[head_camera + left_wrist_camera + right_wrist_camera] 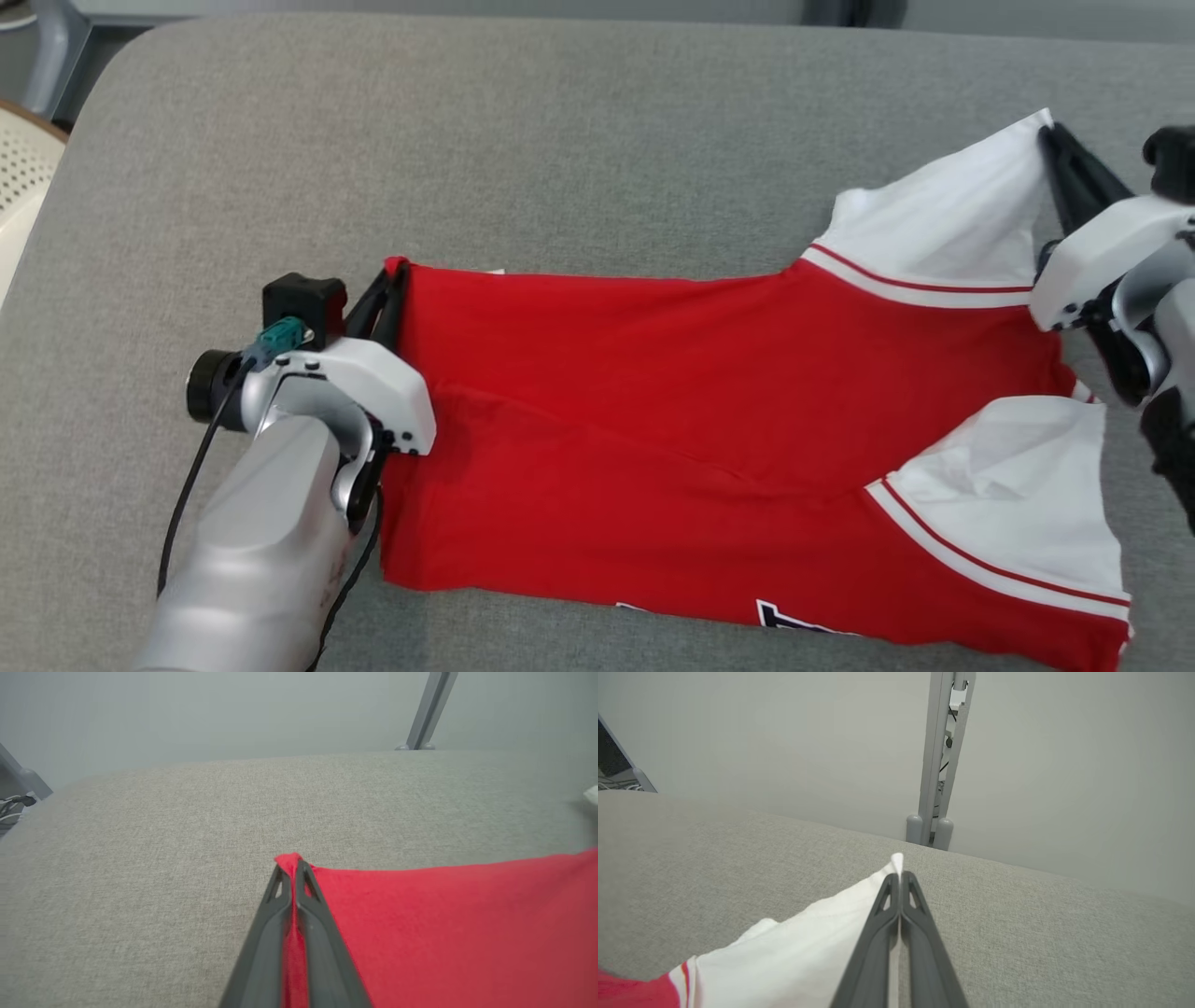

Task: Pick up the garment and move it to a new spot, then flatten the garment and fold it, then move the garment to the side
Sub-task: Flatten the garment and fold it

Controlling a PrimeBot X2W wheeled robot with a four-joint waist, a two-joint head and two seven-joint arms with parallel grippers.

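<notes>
Currently, garment (709, 401) is spread on grey padded surface (560, 140); red corner is pinched by closed left fingers (268, 933), white sleeve tip is pinched by closed right fingers (880, 933).

L pincer (400, 273) pinches red garment (653, 392) corner, R pincer (1047, 135) white sleeve (943, 224).

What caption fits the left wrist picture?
Left end effector shut on a corner of the red cloth garment on the grey fabric surface.
</notes>
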